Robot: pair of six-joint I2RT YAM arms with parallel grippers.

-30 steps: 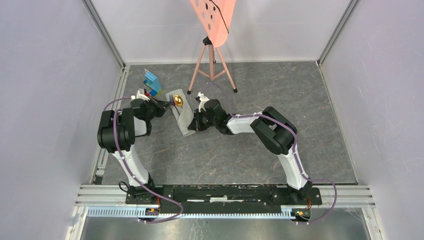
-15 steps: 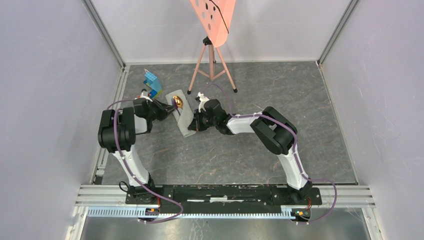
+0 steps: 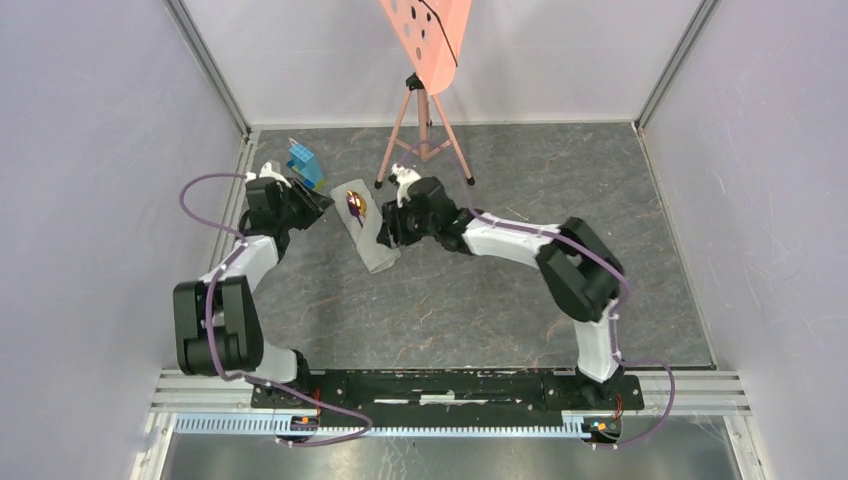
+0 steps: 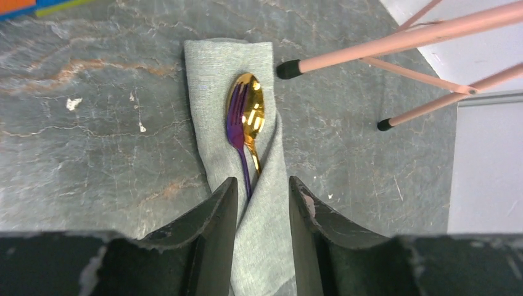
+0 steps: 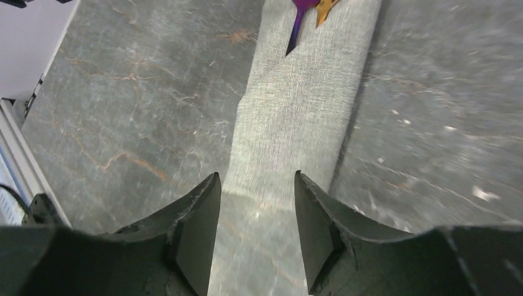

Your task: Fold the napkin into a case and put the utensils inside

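Case (image 4: pixel 213 142): light grey-green cloth, plain, fine visible weave. Spoon (image 4: pixel 253 108): shiny gold, bright highlights. Fork (image 4: pixel 234 125): iridescent purple-violet. Surface (image 4: pixel 92 154): dark grey marbled, rusty-orange veins, scattered white flecks. Tripod legs (image 4: pixel 395 52): salmon pink, black tips. Board (image 3: pixel 425 30), far centre: same salmon pink, round holes. Block (image 3: pixel 303 162), far left: bright blue. Arms (image 3: pixel 250 262): black and white links, purple cables. Walls (image 3: pixel 90 150): pale lilac-grey, plain. Rail (image 3: pixel 450 425), near edge: silver.

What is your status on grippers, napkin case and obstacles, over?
Left gripper open, right gripper open, both empty over the case. Gold spoon and purple fork tucked in, heads showing. Tripod foot close beside the case, not touching.
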